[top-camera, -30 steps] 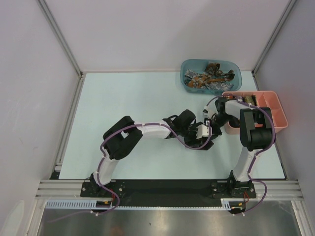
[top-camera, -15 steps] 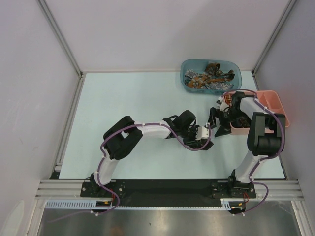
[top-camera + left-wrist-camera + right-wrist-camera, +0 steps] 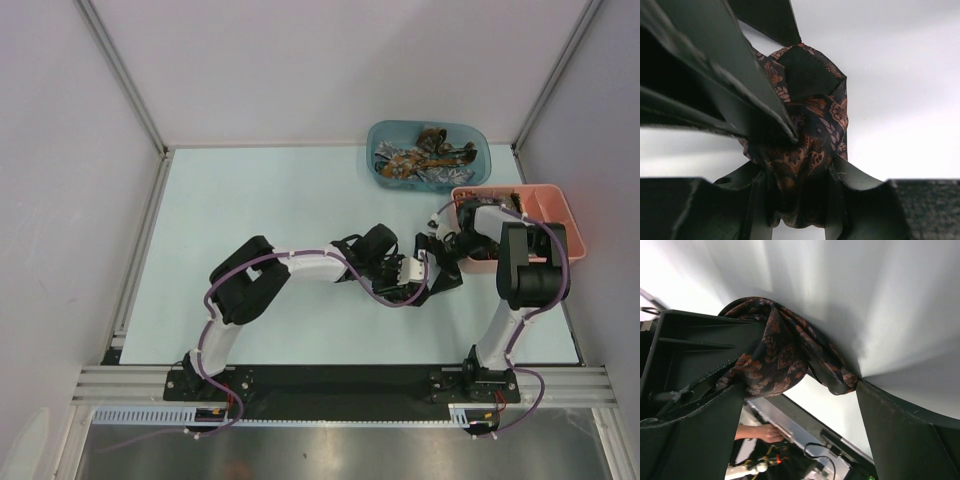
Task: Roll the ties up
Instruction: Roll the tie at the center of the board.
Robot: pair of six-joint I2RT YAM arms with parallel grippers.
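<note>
Your left gripper [image 3: 799, 167] is clamped on a dark tie [image 3: 810, 135] with an orange-brown leaf pattern. The cloth is bunched into a loose wad between its two fingers and bulges up out of them. Your right gripper [image 3: 800, 385] stands wide, holding nothing. Its fingers sit on either side of the same wad, and a fold of the tie touches the tip of one finger [image 3: 900, 435]. Seen from above, the two grippers meet nose to nose over the table [image 3: 280, 220], just off the left side of the pink tray [image 3: 555, 225]. The wad itself is too hidden there to make out. Past the tray's far-left corner sits the blue tub [image 3: 484, 150], with the other ties [image 3: 420, 158] heaped inside in a tangle.
</note>
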